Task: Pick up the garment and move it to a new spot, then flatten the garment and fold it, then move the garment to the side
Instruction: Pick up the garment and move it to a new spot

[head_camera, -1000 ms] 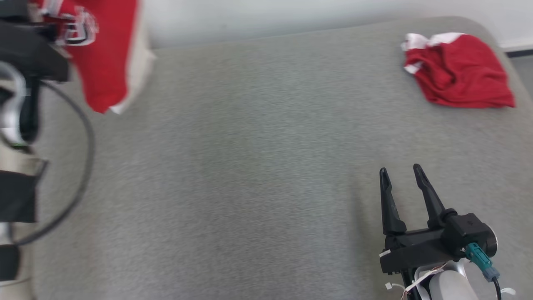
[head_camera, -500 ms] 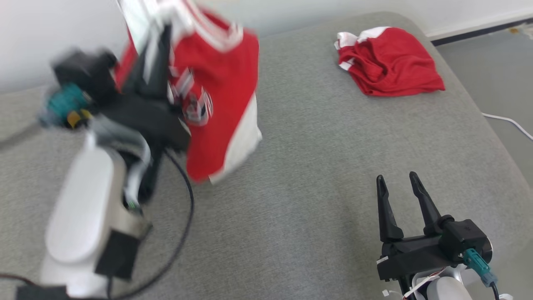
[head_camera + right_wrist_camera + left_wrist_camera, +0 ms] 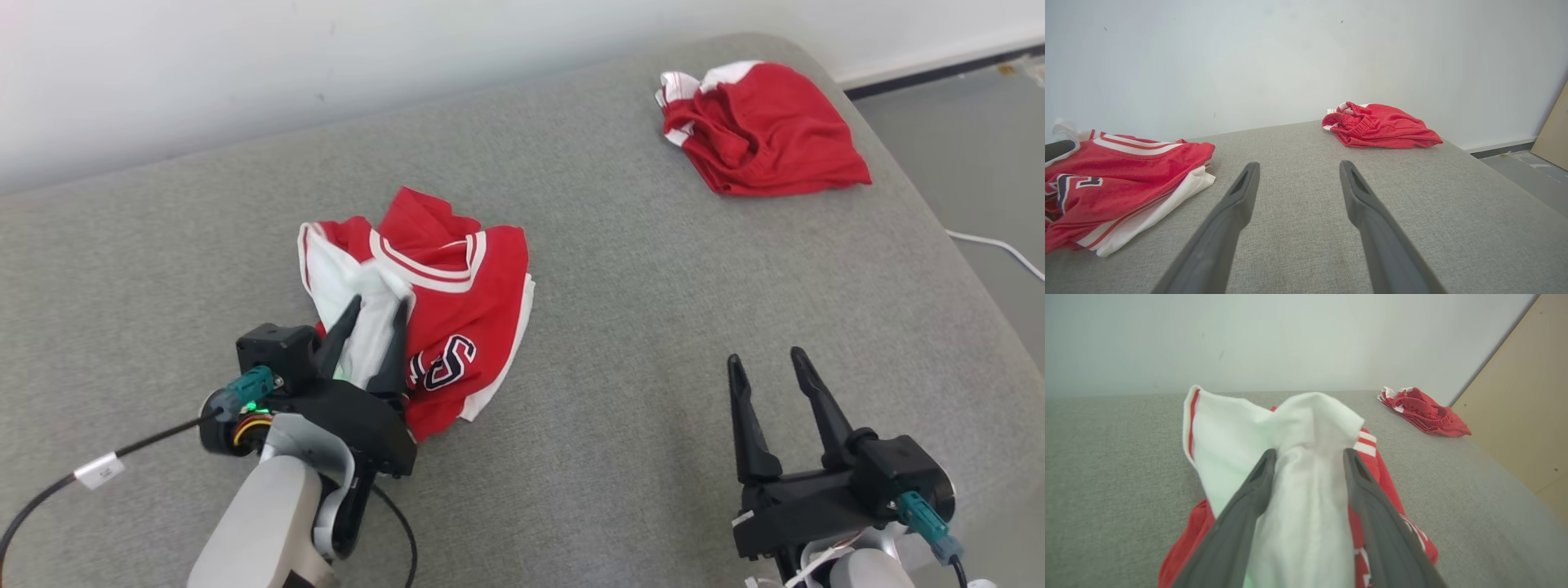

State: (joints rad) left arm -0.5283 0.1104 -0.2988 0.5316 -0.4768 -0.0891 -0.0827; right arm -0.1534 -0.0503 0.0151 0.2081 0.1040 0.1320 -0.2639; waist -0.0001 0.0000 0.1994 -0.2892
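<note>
A plain white wall (image 3: 326, 65) spans twelve o'clock behind the grey fabric platform (image 3: 653, 327). At two o'clock lie grey floor (image 3: 963, 147), a dark baseboard (image 3: 922, 77) and a white cable (image 3: 996, 245).

Soft knit cloth on coarse woven upholstery, with matt hard parts around it.

The garment (image 3: 457, 302) is thin, creased knit cloth, red and white, with a slight sheen. The grey surface (image 3: 620, 343) beneath is rough woven fabric, matt. The second red garment (image 3: 759, 131) looks like a mesh-like knit. On the left gripper (image 3: 377, 304) and right gripper (image 3: 763, 356) the fingers look like matt dark plastic. The forearm shell (image 3: 261, 523) is smooth, pale and faintly glossy.
</note>
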